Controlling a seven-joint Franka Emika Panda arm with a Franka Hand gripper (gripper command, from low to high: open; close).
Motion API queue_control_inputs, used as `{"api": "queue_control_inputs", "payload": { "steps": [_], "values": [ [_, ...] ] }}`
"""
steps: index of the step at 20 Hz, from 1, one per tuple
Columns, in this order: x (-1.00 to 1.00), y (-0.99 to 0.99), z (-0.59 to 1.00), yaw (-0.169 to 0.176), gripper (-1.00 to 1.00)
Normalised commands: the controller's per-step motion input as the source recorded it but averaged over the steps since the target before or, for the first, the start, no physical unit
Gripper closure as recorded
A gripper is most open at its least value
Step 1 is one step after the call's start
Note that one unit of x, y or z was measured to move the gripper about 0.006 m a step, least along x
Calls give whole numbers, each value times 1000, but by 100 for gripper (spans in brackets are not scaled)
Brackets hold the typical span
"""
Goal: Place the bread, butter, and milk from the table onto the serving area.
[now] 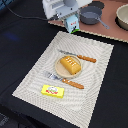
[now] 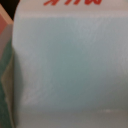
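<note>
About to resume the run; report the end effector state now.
End effector: shut on the milk, holding it near the far edge of the serving area; the fingers themselves are hidden.

Exterior view evenly lit, soft and low-resolution; wrist view blurred, washed pale.

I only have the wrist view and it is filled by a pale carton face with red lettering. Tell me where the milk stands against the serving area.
Observer: The milk is under the gripper at the far edge of the serving area, by the pinkish-brown board.
Operator: Report the bread.
Observer: The bread lies on the round plate in the mat's middle.
Operator: Now the butter.
Observer: The butter lies flat on the mat near its front edge, apart from the plate.
</note>
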Motion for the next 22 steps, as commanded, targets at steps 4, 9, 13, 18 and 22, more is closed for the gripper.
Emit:
{"api": "queue_control_inputs", "payload": {
  "steps": [4,9,13,18,22],
  "values": [
    [942,31,1,-51,100],
    [736,114,-97,-54,100],
    [572,199,-150,-29,100],
    [251,330,-159,0,100],
    [356,275,-66,0,-100]
  ]
}}
